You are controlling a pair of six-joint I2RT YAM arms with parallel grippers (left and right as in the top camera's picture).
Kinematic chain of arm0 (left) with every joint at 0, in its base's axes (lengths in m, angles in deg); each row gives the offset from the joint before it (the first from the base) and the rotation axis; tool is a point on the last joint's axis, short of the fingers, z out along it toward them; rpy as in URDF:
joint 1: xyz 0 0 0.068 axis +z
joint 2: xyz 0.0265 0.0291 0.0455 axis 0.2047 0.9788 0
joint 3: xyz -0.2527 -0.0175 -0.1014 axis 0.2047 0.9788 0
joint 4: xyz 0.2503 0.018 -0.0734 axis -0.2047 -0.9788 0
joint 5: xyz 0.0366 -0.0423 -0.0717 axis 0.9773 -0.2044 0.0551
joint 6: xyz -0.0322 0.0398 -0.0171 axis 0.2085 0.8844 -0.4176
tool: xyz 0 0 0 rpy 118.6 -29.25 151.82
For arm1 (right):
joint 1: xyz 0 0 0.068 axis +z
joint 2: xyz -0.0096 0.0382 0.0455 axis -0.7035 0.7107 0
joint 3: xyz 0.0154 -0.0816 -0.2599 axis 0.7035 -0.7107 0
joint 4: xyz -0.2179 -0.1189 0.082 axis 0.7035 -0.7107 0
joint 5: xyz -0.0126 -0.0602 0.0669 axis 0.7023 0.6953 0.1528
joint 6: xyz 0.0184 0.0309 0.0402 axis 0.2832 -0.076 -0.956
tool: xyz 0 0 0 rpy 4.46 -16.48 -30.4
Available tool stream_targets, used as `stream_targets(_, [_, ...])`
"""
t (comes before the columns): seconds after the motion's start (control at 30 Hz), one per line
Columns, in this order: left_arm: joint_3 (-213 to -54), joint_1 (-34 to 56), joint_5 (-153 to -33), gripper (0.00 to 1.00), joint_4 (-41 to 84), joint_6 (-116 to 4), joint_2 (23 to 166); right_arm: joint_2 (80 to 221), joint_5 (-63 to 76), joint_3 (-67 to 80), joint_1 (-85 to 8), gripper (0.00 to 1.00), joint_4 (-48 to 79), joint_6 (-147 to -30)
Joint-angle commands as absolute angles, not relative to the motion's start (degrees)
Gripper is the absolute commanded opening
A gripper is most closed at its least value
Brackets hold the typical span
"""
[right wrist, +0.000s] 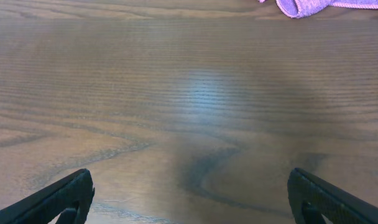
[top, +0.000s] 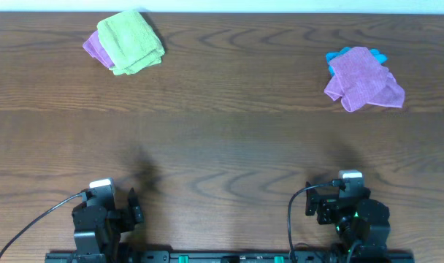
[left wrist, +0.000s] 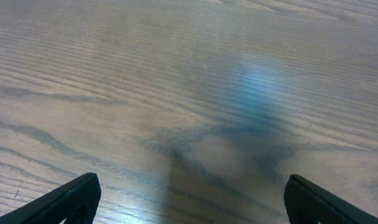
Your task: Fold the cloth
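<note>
The lilac-purple cloth [top: 362, 79] lies crumpled at the far right of the wooden table, on top of a bright blue cloth [top: 345, 55]. Its near edge shows at the top of the right wrist view [right wrist: 307, 5]. My left gripper [top: 134, 208] is open and empty over bare wood at the near left, and its fingers show wide apart in the left wrist view [left wrist: 189, 199]. My right gripper [top: 320, 204] is open and empty at the near right, far in front of the cloth, with its fingers wide apart in the right wrist view [right wrist: 189, 196].
A lime-green folded cloth [top: 131, 40] sits at the far left on top of another purple cloth [top: 96, 50]. The wooden table [top: 222, 146] runs between the cloths and the arms. Black cables trail from both wrist cameras.
</note>
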State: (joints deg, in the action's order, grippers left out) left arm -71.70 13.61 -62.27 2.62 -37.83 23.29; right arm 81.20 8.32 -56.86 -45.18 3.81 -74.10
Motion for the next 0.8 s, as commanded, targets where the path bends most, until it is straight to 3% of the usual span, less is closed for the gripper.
stream_targets(0.0, [-70.7,13.4,-61.2,0.95,-0.4,-37.2,22.8,80.5,8.7,-57.6,-45.7,0.99,4.0,-73.3])
stream_targets(0.6, [-70.7,13.4,-61.2,0.95,-0.4,-37.2,22.8,80.7,8.4,-57.3,-45.8,0.99,4.0,-74.0])
stream_targets(0.77, [-70.7,13.4,-61.2,0.95,-0.4,-37.2,22.8,87.3,10.4,-52.1,-45.9,0.99,5.9,-74.1])
